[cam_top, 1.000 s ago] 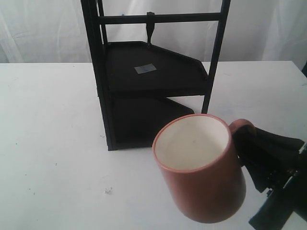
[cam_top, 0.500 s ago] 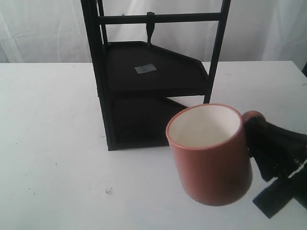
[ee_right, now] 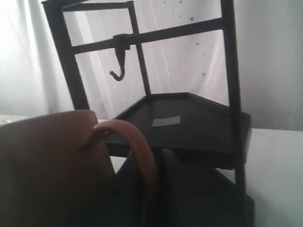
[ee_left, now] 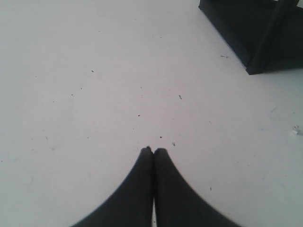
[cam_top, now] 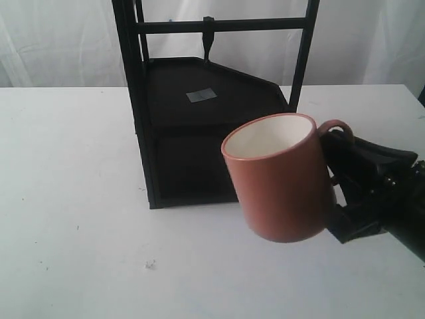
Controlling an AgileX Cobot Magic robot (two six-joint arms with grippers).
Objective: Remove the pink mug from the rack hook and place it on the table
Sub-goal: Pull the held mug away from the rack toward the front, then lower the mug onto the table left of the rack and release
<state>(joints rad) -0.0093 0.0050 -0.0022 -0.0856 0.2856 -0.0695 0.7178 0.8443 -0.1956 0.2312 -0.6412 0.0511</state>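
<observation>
Your right gripper (cam_top: pixel 345 183) is clamped on the handle of the pink mug (cam_top: pixel 282 179). The mug now hangs higher and further left than half a second ago, mouth up, in front of the rack (cam_top: pixel 143 106) and above the table (cam_top: pixel 73 199). The hook (cam_top: pixel 208 40) is bare. Your left gripper (ee_left: pixel 153 151) is closed on nothing.

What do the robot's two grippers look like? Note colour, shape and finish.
The left gripper has two matte black fingers, broad-based, tapering to rounded tips. The right gripper is also black, blocky and angular. No markings or cables show.
</observation>
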